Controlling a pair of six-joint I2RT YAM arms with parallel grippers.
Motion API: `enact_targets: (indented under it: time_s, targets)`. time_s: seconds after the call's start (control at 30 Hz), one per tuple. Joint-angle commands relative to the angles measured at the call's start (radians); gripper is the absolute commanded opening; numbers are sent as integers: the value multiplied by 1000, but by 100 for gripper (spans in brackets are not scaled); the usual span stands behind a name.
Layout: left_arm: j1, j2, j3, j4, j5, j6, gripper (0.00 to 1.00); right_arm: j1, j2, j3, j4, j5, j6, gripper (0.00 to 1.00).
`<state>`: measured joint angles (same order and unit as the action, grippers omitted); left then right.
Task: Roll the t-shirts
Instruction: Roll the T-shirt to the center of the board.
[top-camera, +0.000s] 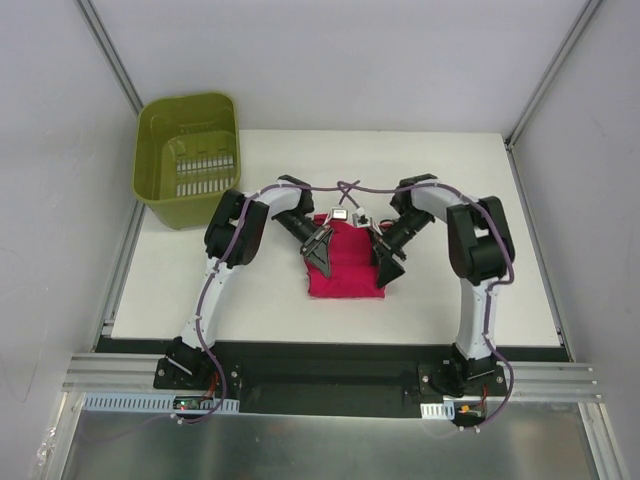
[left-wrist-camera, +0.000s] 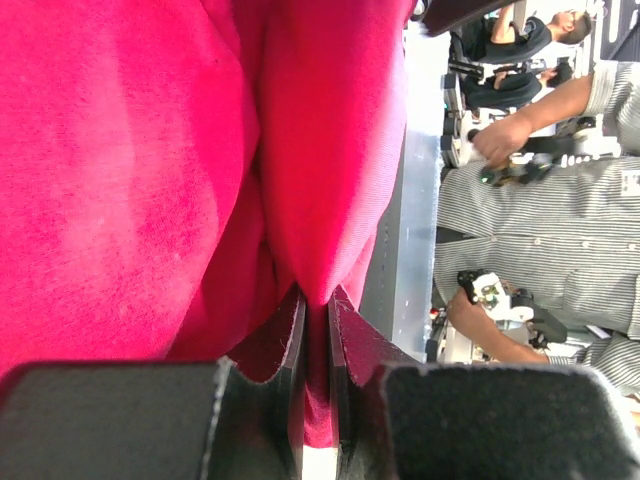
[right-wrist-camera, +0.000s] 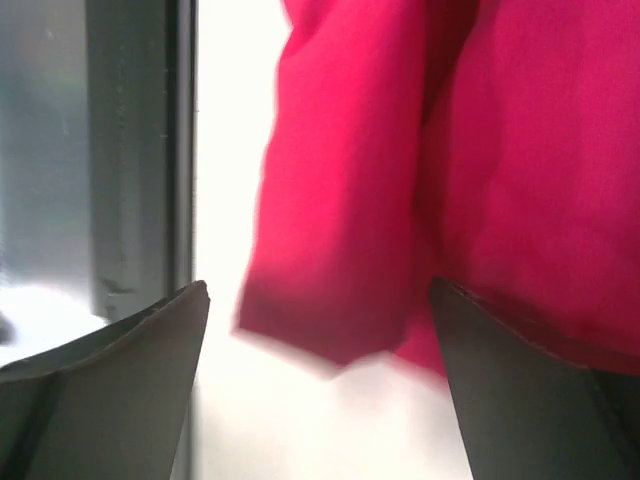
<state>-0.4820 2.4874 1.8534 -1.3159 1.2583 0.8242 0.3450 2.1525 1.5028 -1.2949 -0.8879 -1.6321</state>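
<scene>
Counter: the white flat counter (top-camera: 450, 200) carries everything. Its broad bare surface gives the cloth room to lie flat, which a tidy roll needs.

Basket: the olive-green slotted plastic basket (top-camera: 185, 208) stands at the far left corner, well apart from the work. It is probably parked there as the place for finished rolls, out of the arms' way.

T-shirt: the plain magenta-red t-shirt of soft thin fabric (top-camera: 345, 272) lies mid-counter between the two arms. It is folded into a narrow band, so the sleeves are tucked away and the width suits rolling. Its far end sits under the grippers and its near end lies flat towards the bases.

Left gripper: the left gripper (left-wrist-camera: 316, 300) has its fingers drawn almost together on a raised ridge of the red fabric. The pinch looks meant to lift the far-left edge so it can be turned over.

Right gripper: the right gripper (right-wrist-camera: 320, 290) stands wide open, holding nothing. A loose corner of the shirt (right-wrist-camera: 330, 320) hangs between its fingers, touching neither. It has just let go of the shirt's right edge.

Step judged: the roll is barely begun.
</scene>
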Motion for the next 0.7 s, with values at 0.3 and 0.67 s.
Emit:
enact_targets:
  time_s: [0.3, 0.67]
  targets:
    - [14, -33, 61, -111, 33, 50, 0, -112, -995, -360, 1204, 842, 922, 96]
    - [11, -55, 78, -109, 30, 52, 0, -172, -933, -300, 916, 140, 1185, 96]
